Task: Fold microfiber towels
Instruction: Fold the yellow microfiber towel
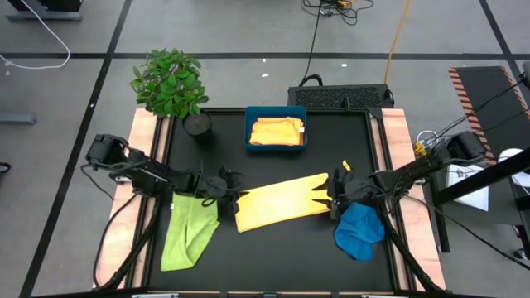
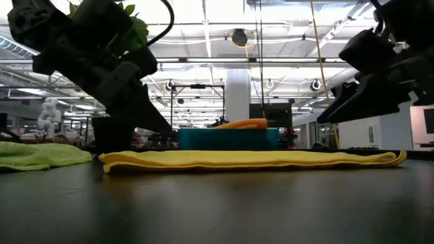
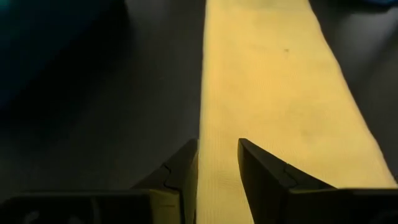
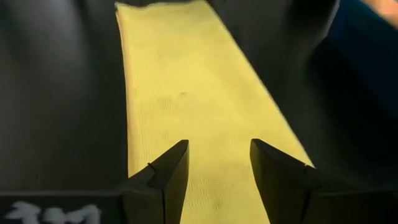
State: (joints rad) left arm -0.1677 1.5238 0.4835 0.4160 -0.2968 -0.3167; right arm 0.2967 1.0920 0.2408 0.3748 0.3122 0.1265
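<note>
Left pincer [image 3: 217, 165] spread over yellow towel [image 1: 281, 201] | right pincer [image 4: 219, 165] spread | high and left wrist views only: blue towel [image 1: 360, 230]

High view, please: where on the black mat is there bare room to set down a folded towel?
Free: the strip between the potted plant and the teal tray; the corner right of the tray; the near edge between the lime green towel and the blue towel. Crowded: the middle band, where the left gripper and right gripper meet the pale yellow towel.
</note>
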